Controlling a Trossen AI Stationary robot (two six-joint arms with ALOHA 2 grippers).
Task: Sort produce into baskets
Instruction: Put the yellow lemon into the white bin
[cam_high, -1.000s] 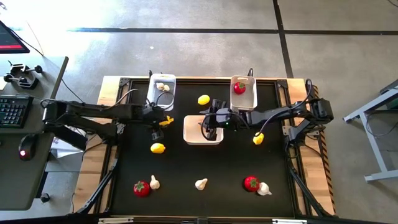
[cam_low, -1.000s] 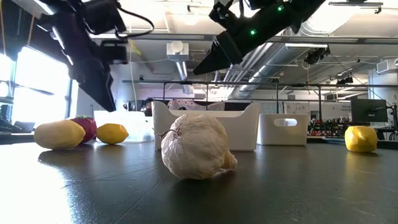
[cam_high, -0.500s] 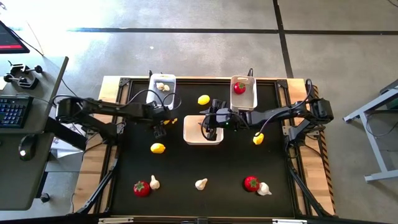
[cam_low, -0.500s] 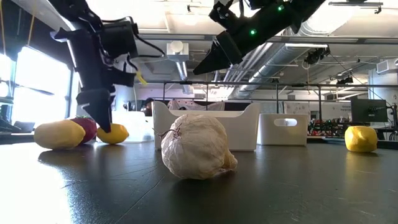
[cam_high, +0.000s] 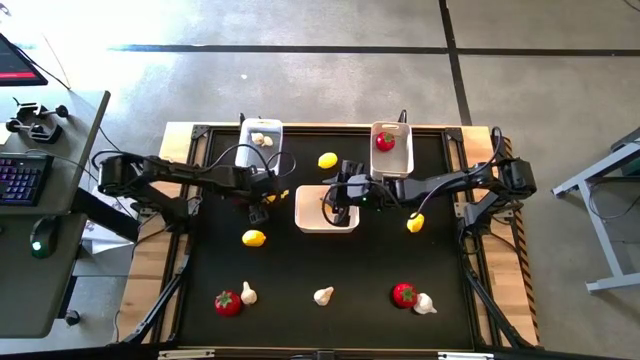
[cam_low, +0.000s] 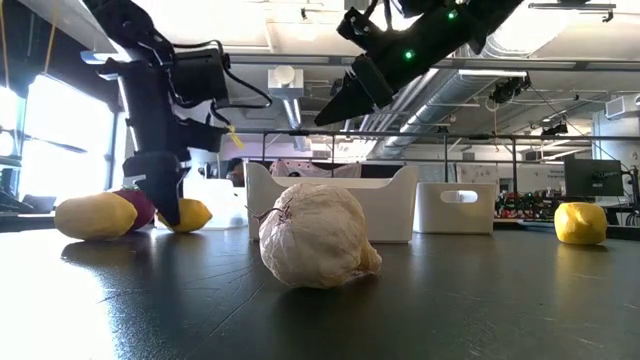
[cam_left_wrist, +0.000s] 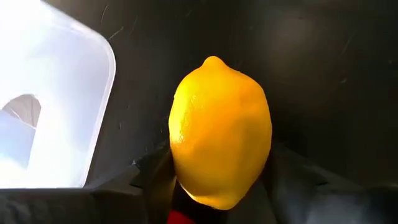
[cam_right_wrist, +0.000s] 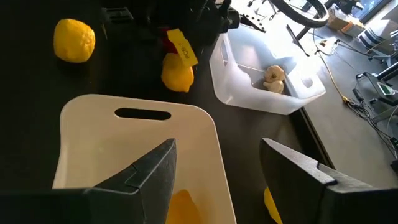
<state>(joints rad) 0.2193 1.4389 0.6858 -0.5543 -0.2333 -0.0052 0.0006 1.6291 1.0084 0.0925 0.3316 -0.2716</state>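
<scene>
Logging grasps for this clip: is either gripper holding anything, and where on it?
The left gripper straddles a lemon across its middle, on the table; a firm hold cannot be told. The right gripper holds nothing.

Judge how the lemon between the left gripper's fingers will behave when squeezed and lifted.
The lemon looks smooth and glossy, so it may slip in the left gripper. Its oval, pointed shape suggests it would roll if nudged on the table. It looks like a light toy, probably easy to lift.
</scene>
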